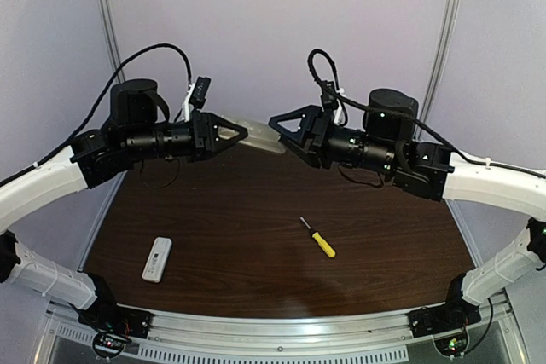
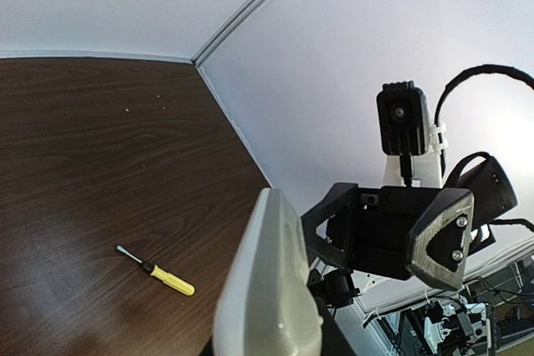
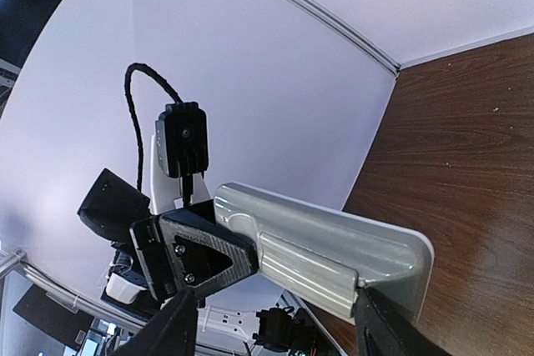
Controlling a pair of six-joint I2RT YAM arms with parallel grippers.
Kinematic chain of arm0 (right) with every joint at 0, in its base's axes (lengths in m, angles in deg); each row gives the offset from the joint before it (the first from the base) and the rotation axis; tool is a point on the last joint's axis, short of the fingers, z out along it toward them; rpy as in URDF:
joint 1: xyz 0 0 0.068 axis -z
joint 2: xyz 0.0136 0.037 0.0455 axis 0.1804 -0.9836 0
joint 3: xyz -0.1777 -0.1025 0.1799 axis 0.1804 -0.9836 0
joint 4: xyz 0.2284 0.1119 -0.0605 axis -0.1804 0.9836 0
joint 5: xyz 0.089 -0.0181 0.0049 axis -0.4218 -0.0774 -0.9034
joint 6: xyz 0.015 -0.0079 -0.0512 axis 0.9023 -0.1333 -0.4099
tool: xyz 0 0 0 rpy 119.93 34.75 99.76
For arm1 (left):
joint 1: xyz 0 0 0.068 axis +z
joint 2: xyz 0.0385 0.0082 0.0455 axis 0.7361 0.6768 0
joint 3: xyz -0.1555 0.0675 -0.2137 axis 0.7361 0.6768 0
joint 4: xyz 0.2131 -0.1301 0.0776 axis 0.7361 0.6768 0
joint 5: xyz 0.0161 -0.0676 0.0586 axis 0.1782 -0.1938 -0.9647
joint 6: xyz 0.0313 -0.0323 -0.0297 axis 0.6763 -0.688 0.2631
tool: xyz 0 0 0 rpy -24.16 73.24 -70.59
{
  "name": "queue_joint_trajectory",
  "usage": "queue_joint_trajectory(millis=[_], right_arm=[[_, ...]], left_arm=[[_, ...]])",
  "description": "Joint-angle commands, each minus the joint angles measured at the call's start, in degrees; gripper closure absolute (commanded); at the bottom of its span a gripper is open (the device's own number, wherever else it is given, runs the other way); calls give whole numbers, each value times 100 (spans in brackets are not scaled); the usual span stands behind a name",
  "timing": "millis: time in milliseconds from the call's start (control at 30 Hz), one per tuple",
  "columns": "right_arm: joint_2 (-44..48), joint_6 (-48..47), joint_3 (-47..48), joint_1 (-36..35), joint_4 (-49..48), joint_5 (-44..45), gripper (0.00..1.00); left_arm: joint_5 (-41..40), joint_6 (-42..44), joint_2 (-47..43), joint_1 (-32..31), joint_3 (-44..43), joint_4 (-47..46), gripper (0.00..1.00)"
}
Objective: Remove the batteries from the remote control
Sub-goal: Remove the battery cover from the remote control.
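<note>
No batteries can be seen in any view. The grey remote control hangs in the air at the upper middle of the top view, lying roughly level between the two arms. The face it turns to the right wrist camera carries a long raised panel that sits closed, so nothing inside shows.

The left gripper is clamped on the remote's left end. The right gripper meets the other end with its jaws apart. One fingertip is right at the remote's near corner and the other stands clear of it.

Below on the dark wooden table, a white remote lies at the lower left. A yellow-handled screwdriver lies right of centre, well apart from it.
</note>
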State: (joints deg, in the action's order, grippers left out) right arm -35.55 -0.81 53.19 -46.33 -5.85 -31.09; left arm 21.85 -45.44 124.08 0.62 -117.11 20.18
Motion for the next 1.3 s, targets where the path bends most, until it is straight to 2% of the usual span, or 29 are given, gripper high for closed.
queue_joint_trajectory(millis=[0, 1267], right_arm=[[-6, 81, -135, -171, -589, -985, 34], [364, -145, -310, -155, -474, -1274, 33]], left_arm=[[864, 92, -14, -208, -14, -862, 100], [-13, 32, -28, -208, 65, -436, 100]])
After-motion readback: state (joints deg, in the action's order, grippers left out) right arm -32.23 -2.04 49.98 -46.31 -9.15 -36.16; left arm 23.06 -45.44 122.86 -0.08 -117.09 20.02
